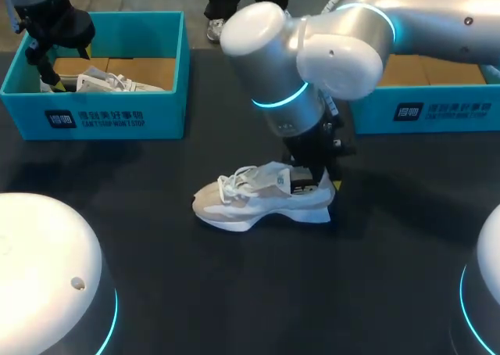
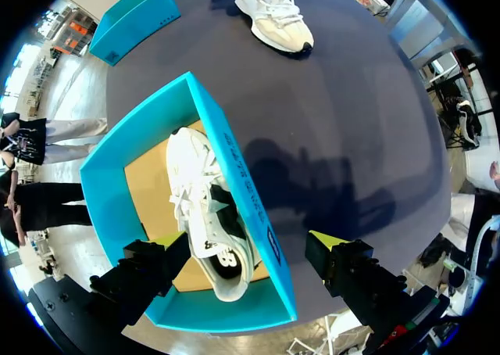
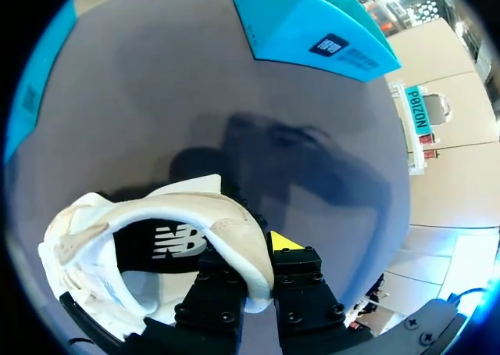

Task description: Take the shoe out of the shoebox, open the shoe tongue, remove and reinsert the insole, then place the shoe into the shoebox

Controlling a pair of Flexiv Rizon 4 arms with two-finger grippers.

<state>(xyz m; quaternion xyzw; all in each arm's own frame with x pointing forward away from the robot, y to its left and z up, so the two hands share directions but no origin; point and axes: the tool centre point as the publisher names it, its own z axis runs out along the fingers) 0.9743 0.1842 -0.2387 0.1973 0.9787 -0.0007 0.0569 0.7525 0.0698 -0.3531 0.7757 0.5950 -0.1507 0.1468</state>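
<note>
Shoe sits on the tabletop, heel collar clamped by the right gripper — likely steadied for insole work; left gripper hangs released over the shoebox.

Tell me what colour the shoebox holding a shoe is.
The shoebox is turquoise with a brown cardboard floor, best seen in the left wrist view.

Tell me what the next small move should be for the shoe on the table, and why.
Probably open the right gripper and let go of the heel collar. The right gripper pinches the heel collar, but the shoe already rests on the table; the insole sits inside, and the left gripper hangs open over the left shoebox.
</note>
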